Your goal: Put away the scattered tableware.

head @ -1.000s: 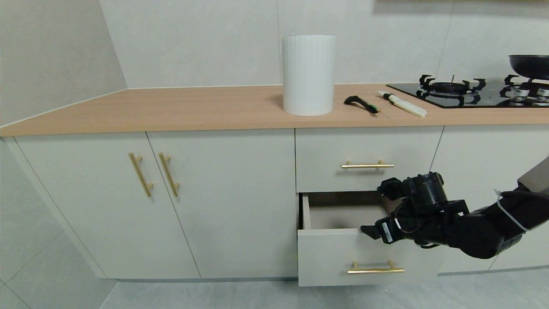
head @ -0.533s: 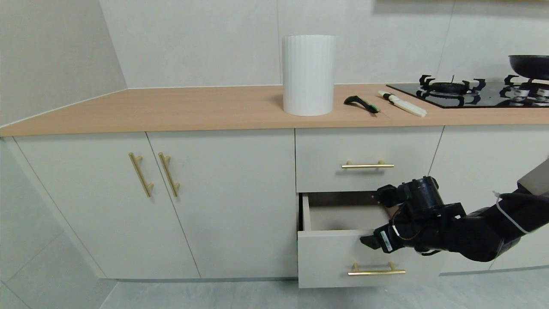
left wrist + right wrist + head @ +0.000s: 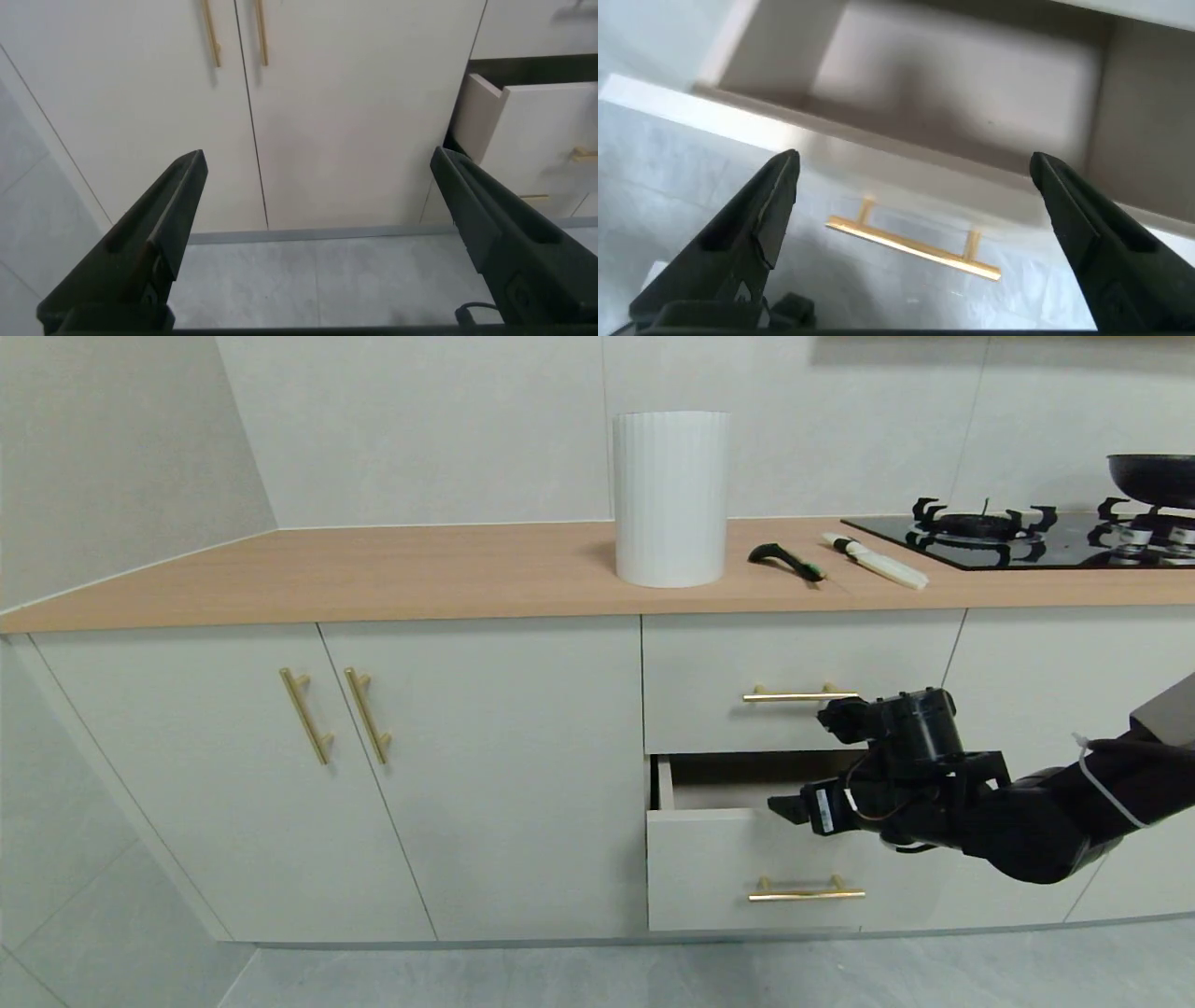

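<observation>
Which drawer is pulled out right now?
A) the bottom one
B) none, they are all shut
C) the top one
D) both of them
A: the bottom drawer sticks out with its inside showing above its front panel, while the top drawer sits flush and shut.

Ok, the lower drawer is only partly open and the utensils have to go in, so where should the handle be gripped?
Grip the gold bar handle at its middle, between its two posts, coming straight from the front, one finger above and one below. The bar lies level and stands off the drawer front, leaving room behind.
</observation>
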{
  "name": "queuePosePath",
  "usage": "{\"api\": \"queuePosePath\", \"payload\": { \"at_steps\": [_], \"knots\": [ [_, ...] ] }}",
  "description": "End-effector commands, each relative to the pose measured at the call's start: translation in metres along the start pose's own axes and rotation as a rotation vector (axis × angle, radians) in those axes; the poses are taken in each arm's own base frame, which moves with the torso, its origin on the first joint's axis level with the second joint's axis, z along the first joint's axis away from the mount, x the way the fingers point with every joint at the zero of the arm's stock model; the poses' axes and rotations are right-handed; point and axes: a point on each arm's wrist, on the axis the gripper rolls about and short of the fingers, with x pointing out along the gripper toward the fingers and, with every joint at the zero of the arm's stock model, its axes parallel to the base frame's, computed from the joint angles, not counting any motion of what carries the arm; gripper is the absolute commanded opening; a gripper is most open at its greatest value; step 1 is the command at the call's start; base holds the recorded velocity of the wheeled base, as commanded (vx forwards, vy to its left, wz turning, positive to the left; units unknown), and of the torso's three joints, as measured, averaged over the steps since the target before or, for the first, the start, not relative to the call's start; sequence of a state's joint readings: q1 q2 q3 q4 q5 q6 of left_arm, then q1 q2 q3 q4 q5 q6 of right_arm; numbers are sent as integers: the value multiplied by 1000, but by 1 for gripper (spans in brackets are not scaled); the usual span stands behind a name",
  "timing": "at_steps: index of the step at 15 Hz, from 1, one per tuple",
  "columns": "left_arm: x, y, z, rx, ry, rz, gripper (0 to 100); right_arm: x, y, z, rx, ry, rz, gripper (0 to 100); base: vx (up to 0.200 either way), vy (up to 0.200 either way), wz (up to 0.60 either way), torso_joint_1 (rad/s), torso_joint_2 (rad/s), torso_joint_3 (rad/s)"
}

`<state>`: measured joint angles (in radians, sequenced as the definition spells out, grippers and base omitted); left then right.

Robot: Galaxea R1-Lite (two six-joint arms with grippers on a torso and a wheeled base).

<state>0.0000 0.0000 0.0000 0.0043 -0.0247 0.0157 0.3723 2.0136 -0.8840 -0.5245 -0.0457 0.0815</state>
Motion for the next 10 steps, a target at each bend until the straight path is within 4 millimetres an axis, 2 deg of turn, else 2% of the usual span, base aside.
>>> {"api": "queuePosePath", "payload": {
  "at_steps": [1, 3, 5, 7, 10],
  "knots": [
    [0, 0, 0, 0, 0, 0, 100, 15, 0, 1, 58, 2, -19, 100, 0, 0, 0, 0, 0, 0],
    [0, 0, 0, 0, 0, 0, 100, 38, 0, 1, 117, -5, -103, 100, 0, 0, 0, 0, 0, 0],
    [0, 0, 0, 0, 0, 0, 100, 56, -1, -8, 120, 16, -157, 100, 0, 0, 0, 0, 0, 0],
    [0, 0, 0, 1, 0, 0, 100, 66, -2, -14, 120, 35, -168, 100, 0, 0, 0, 0, 0, 0],
    [0, 0, 0, 0, 0, 0, 100, 68, -3, -16, 118, 43, -171, 100, 0, 0, 0, 0, 0, 0]
  ]
}}
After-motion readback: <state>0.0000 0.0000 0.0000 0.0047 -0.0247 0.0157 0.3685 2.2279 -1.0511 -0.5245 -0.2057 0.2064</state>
